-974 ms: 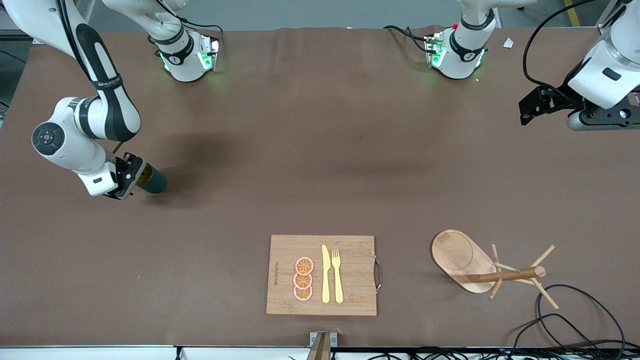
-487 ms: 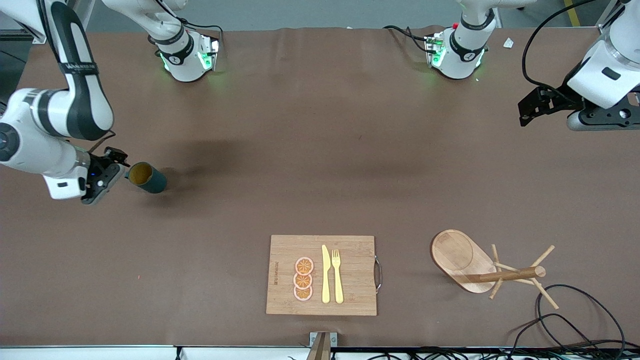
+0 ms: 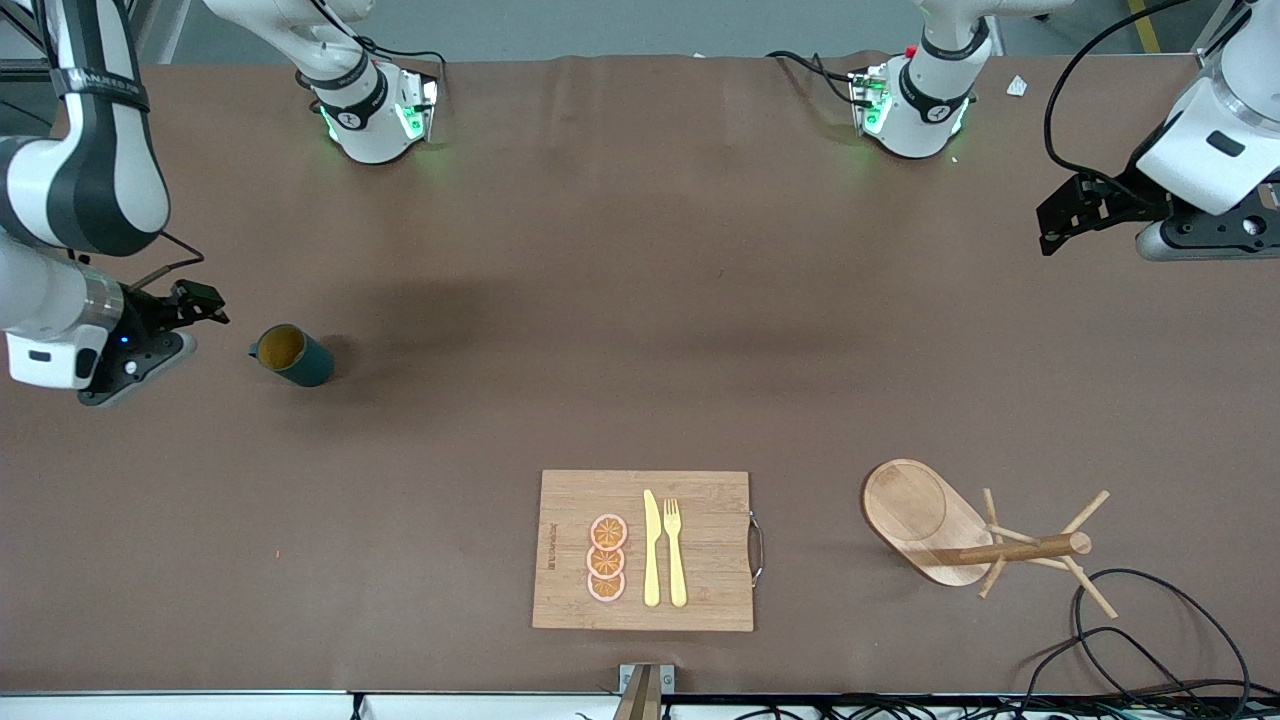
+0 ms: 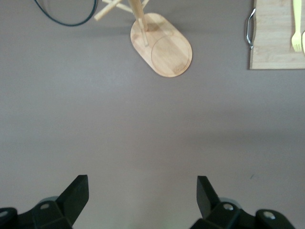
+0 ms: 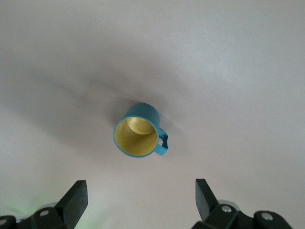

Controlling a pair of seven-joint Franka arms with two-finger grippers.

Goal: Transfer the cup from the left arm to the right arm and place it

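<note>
**A:** Where's the cup (image 3: 291,355) for you right now?

**B:** It stands upright on the brown table (image 3: 620,330), toward the right arm's end, well apart from everything else. Your front view shows its ochre inside and dark teal wall; the right wrist view shows more clearly the small handle (image 5: 163,141) sticking out sideways from the wall.

**A:** Which way does it point?

**B:** Its long axis runs straight up, mouth open to the ceiling.

**A:** And the claws?

**B:** The right gripper (image 3: 150,335) hangs just beside the cup, nearer the table's end, its fingers (image 5: 76,200) spread wide and holding nothing. The left gripper (image 3: 1075,212) waits over the left arm's end, fingers (image 4: 78,191) spread too, empty.

**A:** What does the left wrist view give you?

**B:** The oval base of the wooden peg rack (image 4: 162,45), plus the corner of the cutting board (image 4: 276,36) with its metal handle (image 4: 248,29). The front view shows the whole board with a yellow knife (image 3: 651,548), a fork (image 3: 675,550) and three orange slices (image 3: 606,558).

**A:** Room to move?

**B:** You've got bare cloth all around the cup. Board and rack sit near the front edge; a black cable (image 3: 1150,630) loops beside the rack.
</note>
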